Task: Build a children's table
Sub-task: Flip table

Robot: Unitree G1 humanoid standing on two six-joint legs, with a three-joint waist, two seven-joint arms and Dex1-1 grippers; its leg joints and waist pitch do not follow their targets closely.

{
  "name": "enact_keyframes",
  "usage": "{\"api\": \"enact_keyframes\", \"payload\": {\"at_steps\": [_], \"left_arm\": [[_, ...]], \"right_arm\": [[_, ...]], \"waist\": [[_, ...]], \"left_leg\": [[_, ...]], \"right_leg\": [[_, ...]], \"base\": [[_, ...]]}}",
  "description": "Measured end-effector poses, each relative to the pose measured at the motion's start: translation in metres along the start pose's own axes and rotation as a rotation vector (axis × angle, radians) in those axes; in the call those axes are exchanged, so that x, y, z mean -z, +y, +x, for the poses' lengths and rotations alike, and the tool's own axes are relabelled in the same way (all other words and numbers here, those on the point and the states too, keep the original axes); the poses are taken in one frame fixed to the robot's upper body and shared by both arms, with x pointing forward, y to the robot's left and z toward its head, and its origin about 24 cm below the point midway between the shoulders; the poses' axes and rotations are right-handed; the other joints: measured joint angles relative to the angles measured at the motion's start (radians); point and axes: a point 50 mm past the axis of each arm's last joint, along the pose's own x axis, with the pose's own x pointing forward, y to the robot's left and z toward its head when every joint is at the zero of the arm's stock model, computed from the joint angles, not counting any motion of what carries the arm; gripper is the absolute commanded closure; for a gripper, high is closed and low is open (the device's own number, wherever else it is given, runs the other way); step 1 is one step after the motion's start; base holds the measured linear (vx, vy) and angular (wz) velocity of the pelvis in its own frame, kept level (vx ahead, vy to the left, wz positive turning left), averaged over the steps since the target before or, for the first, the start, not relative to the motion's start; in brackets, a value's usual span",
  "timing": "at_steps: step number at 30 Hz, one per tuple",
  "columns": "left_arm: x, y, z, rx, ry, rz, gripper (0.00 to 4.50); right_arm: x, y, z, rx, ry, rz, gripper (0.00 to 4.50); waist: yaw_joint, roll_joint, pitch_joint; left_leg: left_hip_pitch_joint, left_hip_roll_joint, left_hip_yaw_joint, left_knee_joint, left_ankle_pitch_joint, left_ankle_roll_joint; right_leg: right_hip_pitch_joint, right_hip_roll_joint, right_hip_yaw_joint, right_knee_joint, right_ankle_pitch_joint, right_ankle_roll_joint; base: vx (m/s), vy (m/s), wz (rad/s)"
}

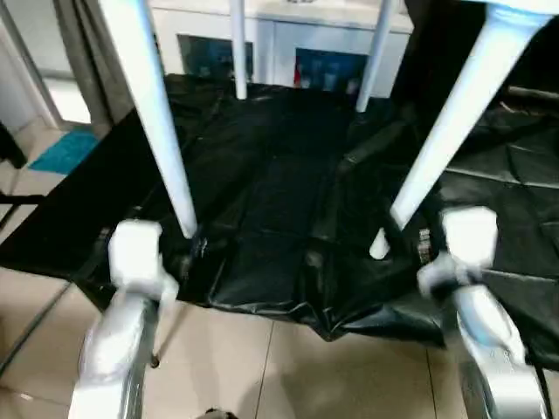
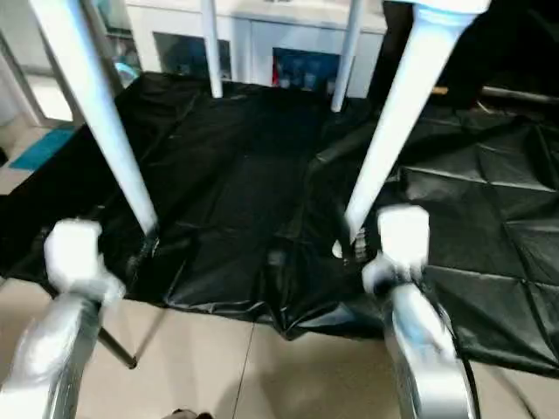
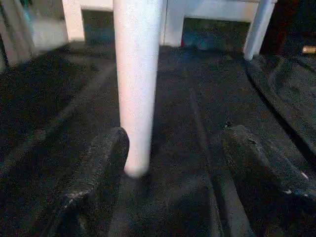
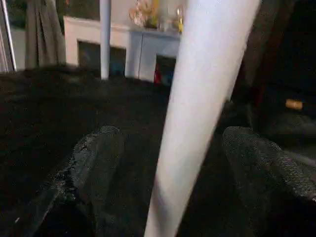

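The children's table stands on its white tubular legs on the black cloth, its top out of view above. The near left leg [image 1: 157, 113] comes down between the fingers of my left gripper [image 3: 173, 168], which is open; the leg [image 3: 136, 89] stands close beside one finger [image 3: 94, 177]. My right gripper [image 4: 180, 168] is open around the near right leg [image 4: 197, 113], with a gap on both sides. The near right leg [image 1: 458, 113] slants toward its foot at the cloth. Two far legs [image 1: 238, 48] [image 1: 374, 52] stand at the back.
The big table draped in black cloth [image 1: 279, 192] ends at a front edge just under my wrists, with tiled floor [image 1: 306, 367] below. A white glass-door cabinet [image 1: 323, 52] stands behind. A teal mat [image 1: 65, 148] lies at the left. The right leg's white foot shows past a dark gripper finger.
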Motion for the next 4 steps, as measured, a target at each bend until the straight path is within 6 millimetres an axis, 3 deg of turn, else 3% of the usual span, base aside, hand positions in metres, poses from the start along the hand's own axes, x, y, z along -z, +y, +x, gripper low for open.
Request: {"api": "enact_keyframes", "payload": {"at_steps": [4], "left_arm": [[-0.0052, -0.006, -0.0061, -0.059, -0.031, 0.05, 1.02]], "right_arm": [[-0.0037, -0.0022, -0.0081, 0.016, -0.006, 0.035, 0.82]], "waist": [[0.0, 0.0, 0.0]], "left_leg": [[0.002, 0.0, -0.001, 0.0, 0.0, 0.0]], "right_leg": [[-0.003, 0.0, 0.0, -0.001, 0.0, 0.002]], "base": [[-0.014, 0.0, 0.0]]}}
